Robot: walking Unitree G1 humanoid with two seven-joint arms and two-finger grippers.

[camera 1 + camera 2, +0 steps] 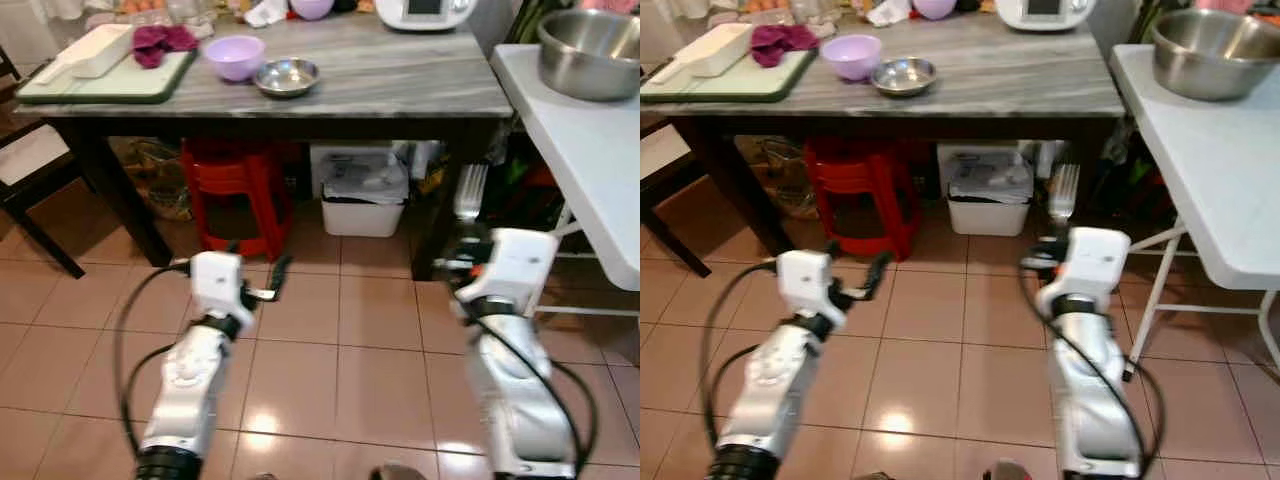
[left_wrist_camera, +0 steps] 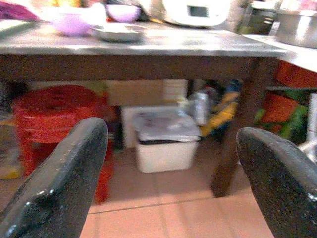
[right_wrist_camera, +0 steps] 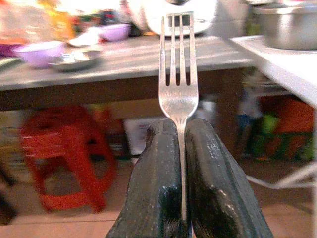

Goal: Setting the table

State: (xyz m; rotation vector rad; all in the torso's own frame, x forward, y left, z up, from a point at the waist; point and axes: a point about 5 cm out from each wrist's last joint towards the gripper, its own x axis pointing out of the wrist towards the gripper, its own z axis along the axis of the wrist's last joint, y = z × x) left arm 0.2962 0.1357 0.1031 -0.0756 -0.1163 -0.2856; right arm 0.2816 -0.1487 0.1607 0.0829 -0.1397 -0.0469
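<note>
Right gripper [image 3: 181, 148] clamps its black fingers tight on a silver metal fork [image 3: 177, 69] — tines up, held above the tiled floor short of the grey marble-topped table [image 1: 400, 75]. Left gripper [image 2: 173, 173] — fingers spread wide, holding nothing.

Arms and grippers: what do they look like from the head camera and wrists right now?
Both arms are silver-white with rounded white wrist housings. A black cable loops beside the left arm and another along the right arm. The fingers of each gripper are long, black and slightly glossy, with rounded tips.
</note>
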